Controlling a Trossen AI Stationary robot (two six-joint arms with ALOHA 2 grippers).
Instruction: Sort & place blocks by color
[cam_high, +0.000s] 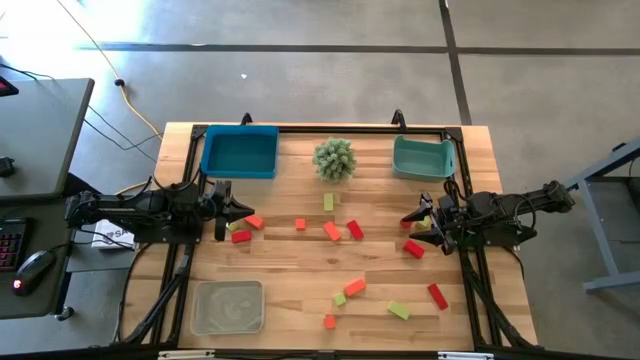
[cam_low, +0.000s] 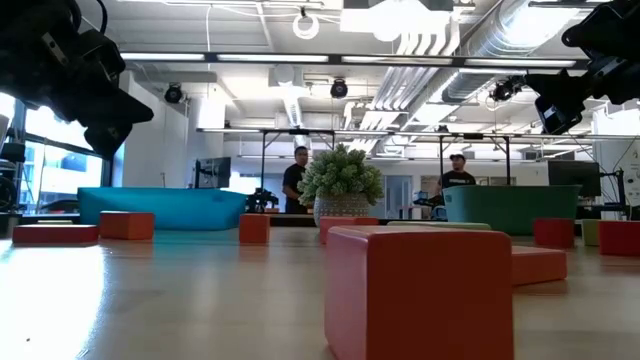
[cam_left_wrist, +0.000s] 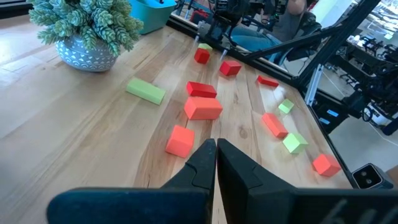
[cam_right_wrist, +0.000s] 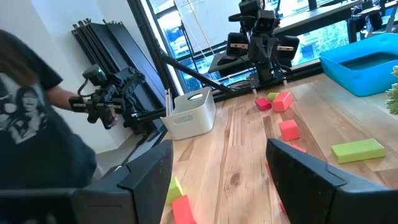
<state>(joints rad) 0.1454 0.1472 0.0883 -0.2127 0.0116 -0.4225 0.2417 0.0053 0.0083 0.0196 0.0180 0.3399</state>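
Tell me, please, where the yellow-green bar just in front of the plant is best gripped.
Grip the yellow-green bar across its long sides at mid-length, from straight above: it lies flat, apart from the plant, with room for the jaws on both sides.

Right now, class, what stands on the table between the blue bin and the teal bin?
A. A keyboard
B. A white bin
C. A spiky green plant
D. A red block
C: in the high view the plant sits between the blue bin and teal bin.
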